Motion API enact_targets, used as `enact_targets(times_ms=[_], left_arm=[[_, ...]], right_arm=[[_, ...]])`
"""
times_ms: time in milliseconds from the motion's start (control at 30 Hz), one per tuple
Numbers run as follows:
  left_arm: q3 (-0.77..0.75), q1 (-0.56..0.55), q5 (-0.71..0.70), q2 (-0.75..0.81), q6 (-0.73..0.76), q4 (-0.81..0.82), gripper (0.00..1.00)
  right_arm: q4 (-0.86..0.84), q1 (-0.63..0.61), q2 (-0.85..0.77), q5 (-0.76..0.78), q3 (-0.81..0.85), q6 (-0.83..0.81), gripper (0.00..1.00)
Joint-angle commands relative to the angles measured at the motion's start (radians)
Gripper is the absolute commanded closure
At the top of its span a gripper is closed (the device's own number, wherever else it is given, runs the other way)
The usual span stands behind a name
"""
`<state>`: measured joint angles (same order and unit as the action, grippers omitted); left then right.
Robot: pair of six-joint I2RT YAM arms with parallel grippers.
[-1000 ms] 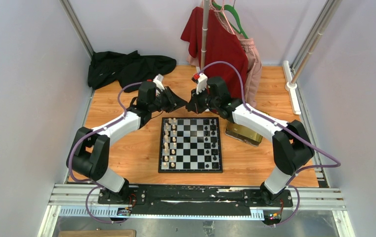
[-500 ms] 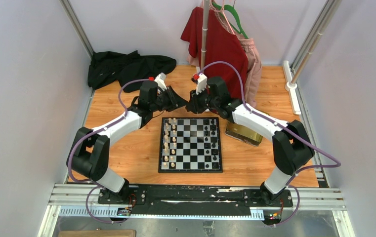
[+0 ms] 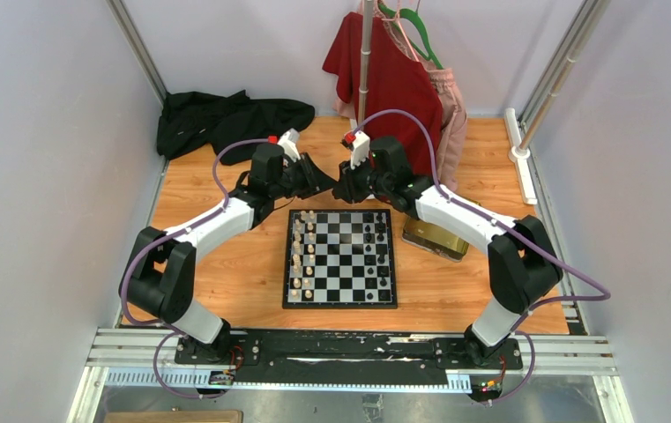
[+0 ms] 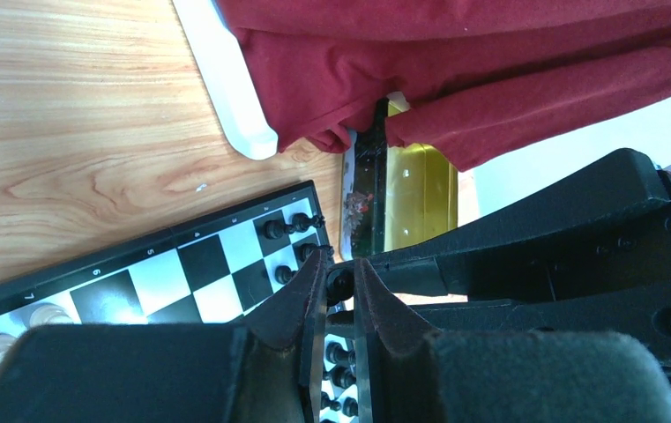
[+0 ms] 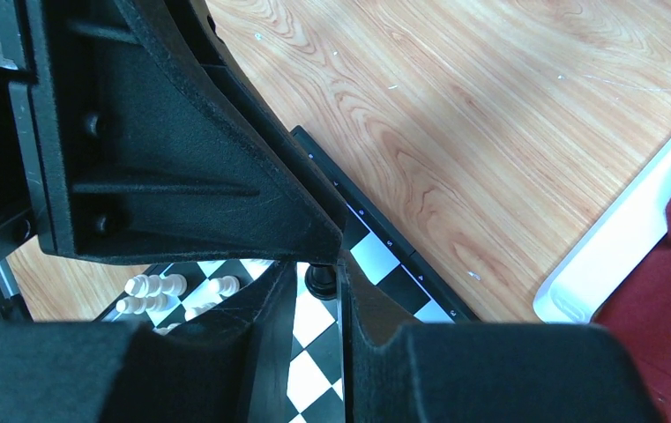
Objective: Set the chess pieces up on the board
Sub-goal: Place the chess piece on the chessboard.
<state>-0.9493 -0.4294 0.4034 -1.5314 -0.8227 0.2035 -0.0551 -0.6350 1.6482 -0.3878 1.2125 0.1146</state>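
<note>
The board (image 3: 340, 256) lies in the middle of the table. Cream-white chess pieces (image 3: 303, 251) fill its left columns and black ones (image 3: 381, 251) its right columns. Both grippers meet tip to tip above the board's far edge. My left gripper (image 3: 328, 182) is shut on a black chess piece (image 4: 340, 284), pinched at its fingertips (image 4: 318, 273). My right gripper (image 3: 339, 189) straddles the same black piece (image 5: 319, 280); its jaws stand slightly apart, with a gap on one side. In the right wrist view the board (image 5: 376, 256) shows below.
A shiny gold tray (image 3: 436, 238) sits just right of the board. A red garment (image 3: 393, 79) hangs on a rack pole (image 3: 365, 62) behind the grippers, and the rack's white foot (image 4: 226, 79) rests on the table. Black cloth (image 3: 226, 119) lies at the back left.
My right gripper's jaws have parted around the black piece, which the left gripper keeps pinched. Both arms have barely shifted.
</note>
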Motion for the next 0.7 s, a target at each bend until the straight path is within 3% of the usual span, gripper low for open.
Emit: enact_targets(times_ms=[0,667], left_arm=[[-0.02,-0.037,0.049,0.008,0.028,-0.026,1.0],[0.037,-0.062,-0.009,0.043,0.102,-0.026,1.0]], right_arm=[[-0.082,-0.017,-0.052,-0.005,0.029,-0.016,0.73],[-0.077,-0.016,-0.135,-0.002,-0.056,-0.011,0.71]])
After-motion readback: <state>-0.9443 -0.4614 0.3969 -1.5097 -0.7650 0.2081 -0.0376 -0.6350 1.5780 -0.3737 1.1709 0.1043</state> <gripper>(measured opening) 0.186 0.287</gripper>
